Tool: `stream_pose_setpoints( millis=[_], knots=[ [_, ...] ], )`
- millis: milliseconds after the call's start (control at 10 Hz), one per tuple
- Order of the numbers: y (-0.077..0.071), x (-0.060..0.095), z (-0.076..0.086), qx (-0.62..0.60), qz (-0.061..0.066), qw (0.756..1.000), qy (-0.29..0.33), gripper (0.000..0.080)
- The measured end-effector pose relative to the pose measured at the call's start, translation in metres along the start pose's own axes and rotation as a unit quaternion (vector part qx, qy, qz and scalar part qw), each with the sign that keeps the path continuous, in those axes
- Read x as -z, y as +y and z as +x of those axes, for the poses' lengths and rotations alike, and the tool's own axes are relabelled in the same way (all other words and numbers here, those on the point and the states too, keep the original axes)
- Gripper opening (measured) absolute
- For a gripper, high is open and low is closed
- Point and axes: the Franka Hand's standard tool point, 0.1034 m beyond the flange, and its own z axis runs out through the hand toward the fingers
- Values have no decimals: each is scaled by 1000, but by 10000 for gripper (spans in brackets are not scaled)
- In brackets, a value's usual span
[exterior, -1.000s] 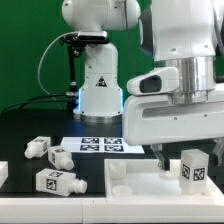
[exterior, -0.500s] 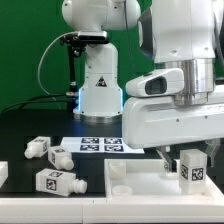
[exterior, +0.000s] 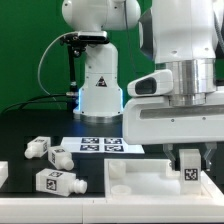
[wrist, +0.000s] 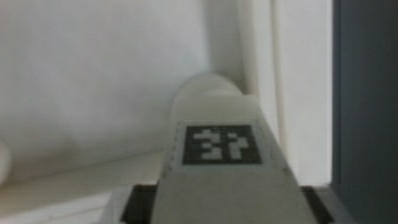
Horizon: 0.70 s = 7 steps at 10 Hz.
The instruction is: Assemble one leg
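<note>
My gripper [exterior: 190, 160] is shut on a leg [exterior: 187, 171], a small white post with a black-and-white tag, and holds it upright at the near right corner of the white panel [exterior: 140, 178]. In the wrist view the leg [wrist: 222, 150] fills the middle between my two dark fingers [wrist: 151, 205], its tip close to the panel's raised rim [wrist: 260, 50]. Whether the leg touches the panel cannot be told. Three more legs lie on the black table at the exterior view's left: one [exterior: 35, 147], a second [exterior: 58, 156] and a third [exterior: 55, 182].
The marker board [exterior: 100, 144] lies flat behind the panel. The arm's white base [exterior: 100, 90] stands behind it, with a black cable to its left. A white part edge [exterior: 3, 174] shows at the exterior view's left border.
The gripper has closed on the leg. The loose legs and the panel have not moved.
</note>
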Motion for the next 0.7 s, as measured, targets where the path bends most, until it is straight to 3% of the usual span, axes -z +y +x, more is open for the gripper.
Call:
stream_pose_setpoints(
  millis=[300, 500, 700],
  knots=[
    [-4, 2, -9, -252, -27, 967, -15, 285],
    [-4, 0, -8, -422, -23, 906, -13, 285],
    [-4, 0, -8, -418, -23, 908, -13, 285]
  ],
)
